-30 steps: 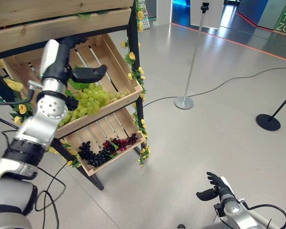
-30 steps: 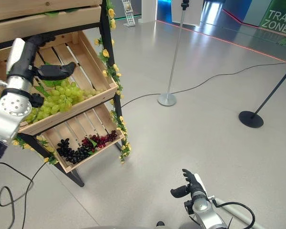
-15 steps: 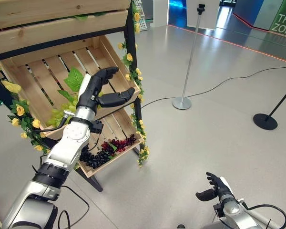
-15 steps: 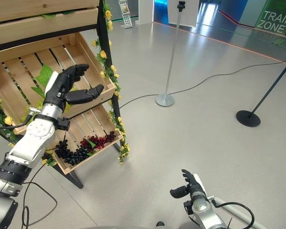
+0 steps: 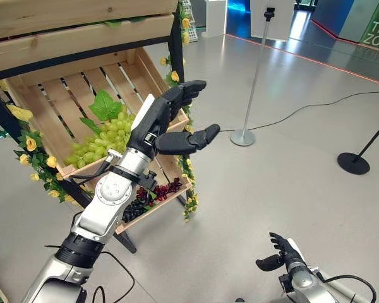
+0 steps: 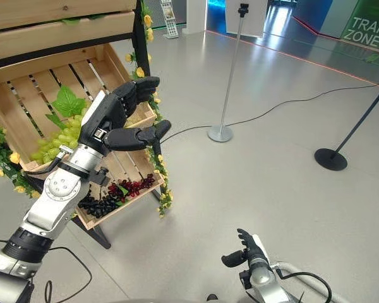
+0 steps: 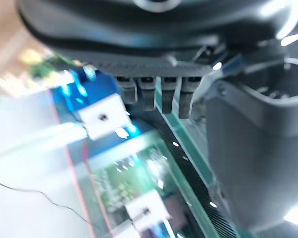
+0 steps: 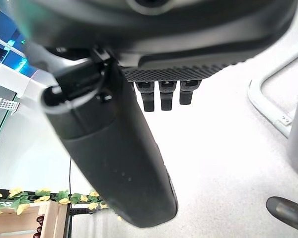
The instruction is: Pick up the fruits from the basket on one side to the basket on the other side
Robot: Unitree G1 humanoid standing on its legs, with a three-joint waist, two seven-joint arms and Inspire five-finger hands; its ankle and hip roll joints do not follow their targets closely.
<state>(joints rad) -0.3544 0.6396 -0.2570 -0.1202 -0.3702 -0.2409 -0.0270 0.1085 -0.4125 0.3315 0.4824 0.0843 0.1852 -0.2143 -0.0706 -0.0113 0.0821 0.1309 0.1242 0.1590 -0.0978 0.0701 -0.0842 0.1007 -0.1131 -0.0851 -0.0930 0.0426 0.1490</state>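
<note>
A wooden shelf holds slanted crates. The middle crate [image 5: 50, 110] carries a bunch of green grapes [image 5: 110, 136] with a leaf. Dark grapes [image 5: 134, 207] and red grapes [image 5: 165, 187] lie in the lower crate [image 5: 164, 203]. My left hand [image 5: 156, 118] hovers in the air in front of the middle crate's right end, open, its fingers spread and nothing in it. Low over the floor at the front right is my right hand [image 5: 282, 255], open and empty; its wrist view shows straight fingers [image 8: 161, 96] over bare floor.
A garland of yellow flowers [image 5: 182, 95] runs down the shelf's right post. A top crate [image 5: 69, 28] overhangs the middle one. A silver stanchion [image 5: 244, 135] stands behind, and a black stanchion base [image 5: 355, 162] is at the right. A thin cable [image 5: 303, 108] crosses the grey floor.
My left hand has come out of the middle crate towards me and to the right, open and holding nothing. The green grapes stay in the crate. The right hand has barely moved.
</note>
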